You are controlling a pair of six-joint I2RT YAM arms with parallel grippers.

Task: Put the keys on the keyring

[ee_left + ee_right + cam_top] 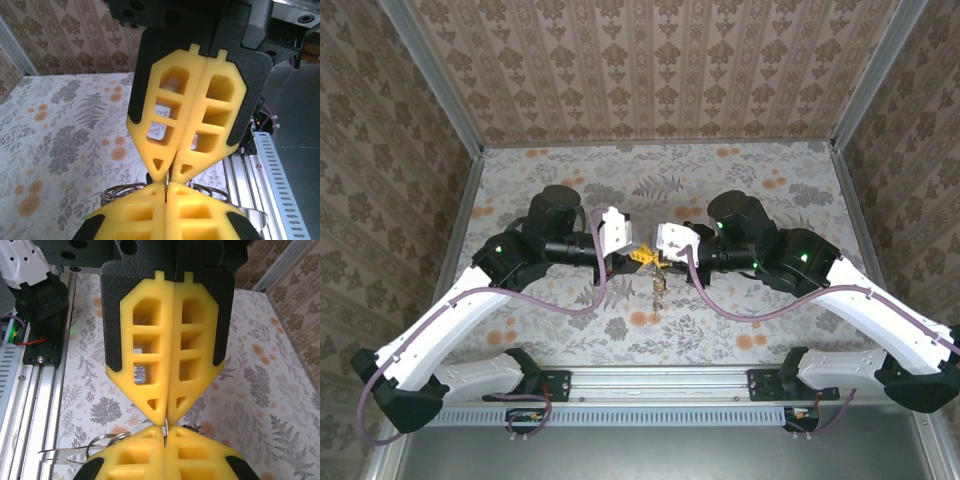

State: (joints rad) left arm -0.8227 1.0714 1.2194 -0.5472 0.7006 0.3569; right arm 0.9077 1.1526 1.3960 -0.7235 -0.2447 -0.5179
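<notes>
Top view, ctr of frame: both arms are angled inward and the claws are met tip to tip over the floral table [750, 190].

L gripper [166, 188]: seen at bottom ctr of the L wrist view. Fingers are pressed flat together, no gap along the seam, so it is closed. Thin metal loops are seen just behind its tips, to either side. Whether wire is actually pinched in this claw can't be told.

R gripper [165, 431]: seen at bottom ctr of the R wrist view. It is closed likewise. A thin wire is seen entering the seam at its tips, so it is clamped on the keyring [106, 441]. The ring's loops are fanned out lower left of the tips.

In each wrist view the opp. claw is seen above, pointing down, nose to nose w/ the near one and touching or nearly so.

Keys [660, 285]: a small bunch is seen just below the meeting point in the top view, hung under the claws. Indiv. keys are too small to be told apart there.

Alu rail [35, 390] is seen along the left edge of the R wrist view.
</notes>
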